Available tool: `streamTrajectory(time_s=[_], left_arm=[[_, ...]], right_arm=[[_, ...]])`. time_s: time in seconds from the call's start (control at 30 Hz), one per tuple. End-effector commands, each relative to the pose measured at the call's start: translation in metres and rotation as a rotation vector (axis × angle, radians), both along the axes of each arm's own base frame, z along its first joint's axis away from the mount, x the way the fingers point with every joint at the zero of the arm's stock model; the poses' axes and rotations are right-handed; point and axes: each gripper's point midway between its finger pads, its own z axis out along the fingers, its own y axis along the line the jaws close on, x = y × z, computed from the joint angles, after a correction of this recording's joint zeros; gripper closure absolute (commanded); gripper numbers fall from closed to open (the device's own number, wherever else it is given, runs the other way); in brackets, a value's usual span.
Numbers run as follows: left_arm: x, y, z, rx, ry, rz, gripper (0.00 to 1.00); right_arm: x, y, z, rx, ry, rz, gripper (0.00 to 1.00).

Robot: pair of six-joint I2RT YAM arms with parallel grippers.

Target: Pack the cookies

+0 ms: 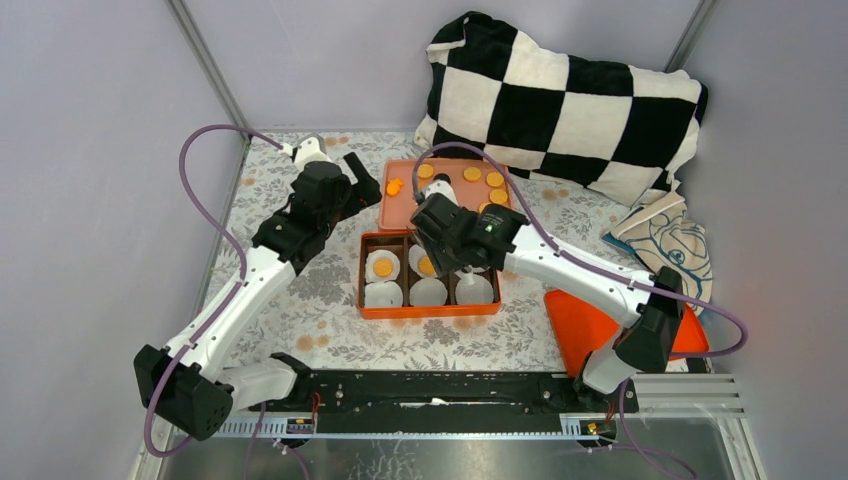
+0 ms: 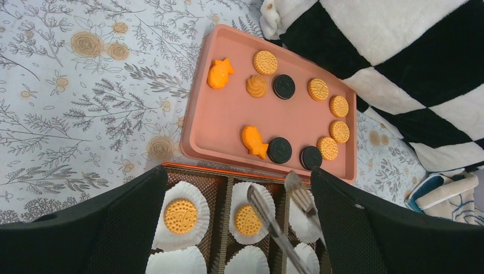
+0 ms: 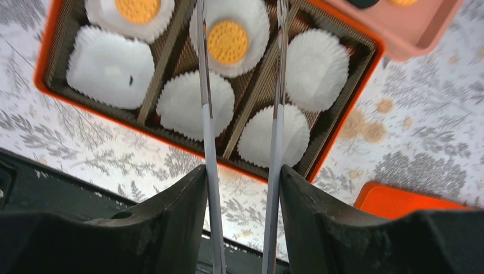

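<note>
Several round orange-yellow and black cookies [image 2: 265, 61] lie on a pink tray [image 2: 228, 114], with two fish-shaped ones. The tray [image 1: 400, 212] sits just behind an orange compartment box [image 1: 430, 312]. The box holds white paper liners; two back liners each hold a yellow cookie [image 2: 180, 216] [image 3: 227, 41]. My right gripper [image 3: 242, 174] holds metal tongs [image 3: 208, 114], whose two arms stand apart and empty over the box's middle and right compartments. The tongs also show in the left wrist view [image 2: 265, 214]. My left gripper [image 2: 240, 171] is open and empty near the tray's left edge.
A black-and-white checkered pillow [image 1: 560, 100] lies behind the tray. A folded patterned cloth [image 1: 665, 240] lies at the right, and an orange lid [image 1: 590, 325] lies under the right arm. Several liners [image 3: 111, 65] in the box are empty. Grey walls close in both sides.
</note>
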Motion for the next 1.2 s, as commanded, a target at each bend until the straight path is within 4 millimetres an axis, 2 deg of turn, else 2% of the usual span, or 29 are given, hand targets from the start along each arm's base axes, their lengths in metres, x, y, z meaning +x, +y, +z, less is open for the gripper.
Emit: streamTrajectory(time_s=[0.0,0.1,0.17,0.23,0.33,0.5,0.63,0.77,0.9,1.0,1.07,1.17], left_arm=[[0.004,-0.006,0.008,-0.018,-0.044,-0.028,0.01],[0.005,-0.007,0.006,-0.015,-0.04,-0.028,0.01],[0.005,-0.006,0.005,-0.01,-0.037,-0.024,0.01],[0.005,-0.005,0.005,-0.005,-0.035,-0.019,0.01],[0.005,-0.002,0.006,0.004,-0.038,-0.008,0.01],[0.007,-0.001,0.005,0.011,-0.037,-0.003,0.01],[0.009,-0.002,0.003,0.016,-0.031,-0.003,0.01],[0.01,0.0,0.001,0.028,-0.027,0.006,0.01],[0.011,0.001,-0.001,0.033,-0.023,0.012,0.01],[0.012,0.0,-0.003,0.034,-0.015,0.01,0.01],[0.012,0.0,-0.004,0.034,-0.012,0.007,0.01],[0.012,-0.001,-0.005,0.032,-0.009,0.006,0.01]], right_arm=[[0.038,0.002,0.068,0.069,-0.234,-0.049,0.45],[0.058,0.007,0.069,0.026,-0.276,-0.054,0.45],[0.075,0.007,0.063,0.011,-0.273,-0.075,0.46],[0.094,0.003,0.052,0.004,-0.249,-0.109,0.46],[0.128,-0.015,0.029,0.004,-0.207,-0.182,0.46],[0.161,-0.025,-0.001,0.016,-0.157,-0.221,0.46],[0.173,-0.024,-0.026,0.006,-0.112,-0.223,0.46],[0.176,-0.022,-0.043,0.002,-0.07,-0.219,0.45],[0.179,-0.019,-0.046,0.003,-0.064,-0.208,0.45],[0.179,-0.019,-0.039,0.009,-0.063,-0.209,0.45],[0.179,-0.025,-0.042,-0.012,-0.068,-0.224,0.41],[0.179,-0.038,-0.058,-0.058,-0.039,-0.259,0.32]])
